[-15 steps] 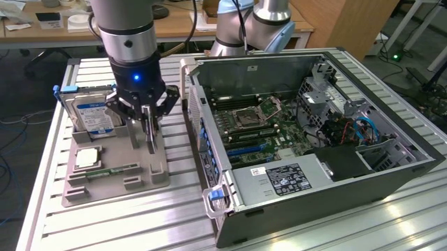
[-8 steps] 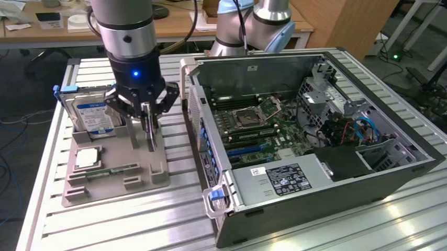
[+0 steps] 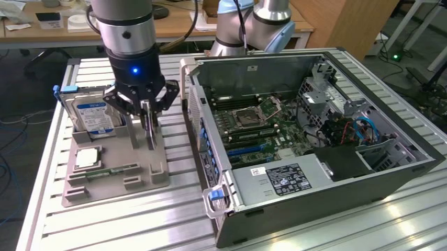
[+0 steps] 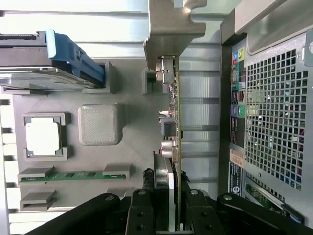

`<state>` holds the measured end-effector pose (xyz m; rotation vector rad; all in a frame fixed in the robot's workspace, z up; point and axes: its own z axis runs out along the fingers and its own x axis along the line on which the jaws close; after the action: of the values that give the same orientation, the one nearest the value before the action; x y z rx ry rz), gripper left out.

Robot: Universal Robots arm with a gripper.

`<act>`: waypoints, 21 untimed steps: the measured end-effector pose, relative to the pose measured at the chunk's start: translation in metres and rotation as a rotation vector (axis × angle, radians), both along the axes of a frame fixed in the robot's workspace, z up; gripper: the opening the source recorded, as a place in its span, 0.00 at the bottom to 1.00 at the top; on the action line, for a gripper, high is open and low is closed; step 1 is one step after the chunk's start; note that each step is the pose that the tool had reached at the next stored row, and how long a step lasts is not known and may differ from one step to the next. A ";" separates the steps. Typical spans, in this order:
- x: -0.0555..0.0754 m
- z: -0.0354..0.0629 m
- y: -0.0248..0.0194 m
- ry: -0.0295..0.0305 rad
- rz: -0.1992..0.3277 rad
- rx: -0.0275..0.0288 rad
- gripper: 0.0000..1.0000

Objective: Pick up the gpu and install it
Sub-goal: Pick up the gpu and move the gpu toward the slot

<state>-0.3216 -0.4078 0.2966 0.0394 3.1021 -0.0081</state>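
Standing on edge over the grey tray (image 3: 119,183) in the exterior view's left half, the gpu (image 3: 151,137) appears as a thin, dark, upright sliver near the tray's edge closest to the case (image 3: 314,130). The gripper (image 3: 145,116) comes straight down onto it from the upper left of the frame. In the wrist view, its black fingers (image 4: 142,205) are drawn in on either side of the card, one against each face, so they have hold of the gpu (image 4: 171,129). The wrist view also shows the card edge-on, with small components along one face and the pale metal bracket (image 4: 168,29) at the end away from the fingers. Whether the card's lower edge is seated in the tray's slot or just clear of it cannot be told.

On the tray, a hard drive (image 3: 94,117) with a blue label stands upright just to the exterior view's left of the gripper. A square CPU (image 3: 87,157) lies flat in its pocket below that in the frame, and a narrow green memory stick (image 3: 112,171) lies beside it.

The case lies open on its side across the middle and right of the frame, just beside the tray, with the motherboard (image 3: 258,125) exposed. Tray and case both rest on a worktop (image 3: 125,225) of pale metal slats.
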 end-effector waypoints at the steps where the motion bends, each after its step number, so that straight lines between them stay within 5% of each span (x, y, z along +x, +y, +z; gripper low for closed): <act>1: 0.000 0.0006 0.0000 0.0000 0.000 0.0000 0.28; 21: 0.000 0.0216 0.0000 0.0000 0.000 0.0001 0.28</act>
<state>-0.3216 -0.4079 0.3182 0.0394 3.1021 -0.0079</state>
